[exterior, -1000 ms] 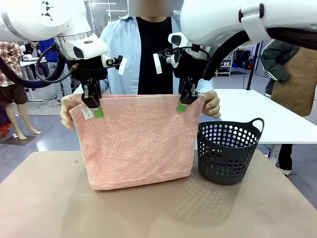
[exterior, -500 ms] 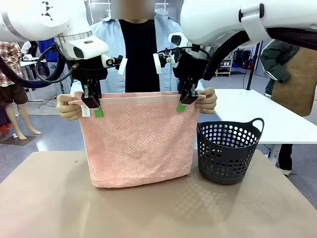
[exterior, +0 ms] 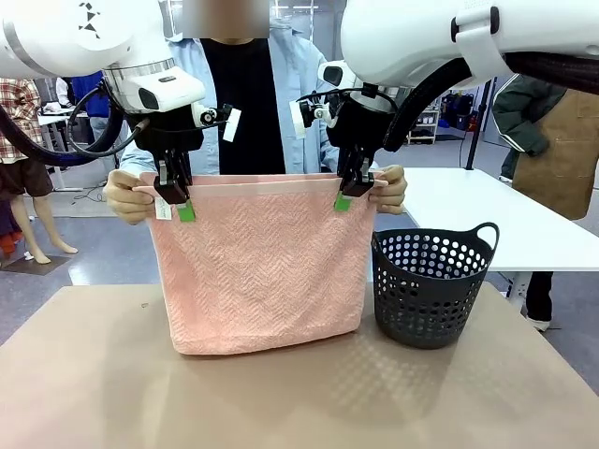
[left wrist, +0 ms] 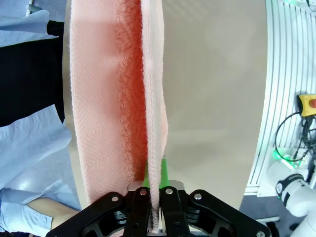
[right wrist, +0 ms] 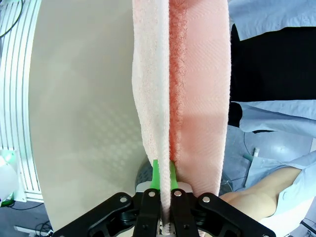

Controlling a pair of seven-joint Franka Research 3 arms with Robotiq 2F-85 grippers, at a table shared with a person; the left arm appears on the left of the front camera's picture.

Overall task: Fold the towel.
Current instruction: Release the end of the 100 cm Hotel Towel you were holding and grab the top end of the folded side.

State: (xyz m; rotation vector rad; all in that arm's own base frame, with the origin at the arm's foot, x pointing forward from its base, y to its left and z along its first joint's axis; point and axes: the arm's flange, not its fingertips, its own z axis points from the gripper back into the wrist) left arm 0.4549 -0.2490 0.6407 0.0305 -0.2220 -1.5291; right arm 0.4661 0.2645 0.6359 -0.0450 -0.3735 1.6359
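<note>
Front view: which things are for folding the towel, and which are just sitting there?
For the job: towel, left tool and right tool shut on its top edge, person's hands holding it.
Just sitting there: dark basket, white table behind.

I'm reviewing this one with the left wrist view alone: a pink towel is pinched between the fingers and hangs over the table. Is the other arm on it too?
Observer: Yes. In the front view the right gripper is shut on the towel at its other top corner, level with the left gripper.
Operator: Where is the person in this?
Observer: One of the person's hands grips the top edge just outside the left gripper, and the other hand grips it just outside the right gripper.
Operator: Is anything else on the table?
Observer: A dark perforated basket stands on the table close beside the towel, on the robot's right.
</note>
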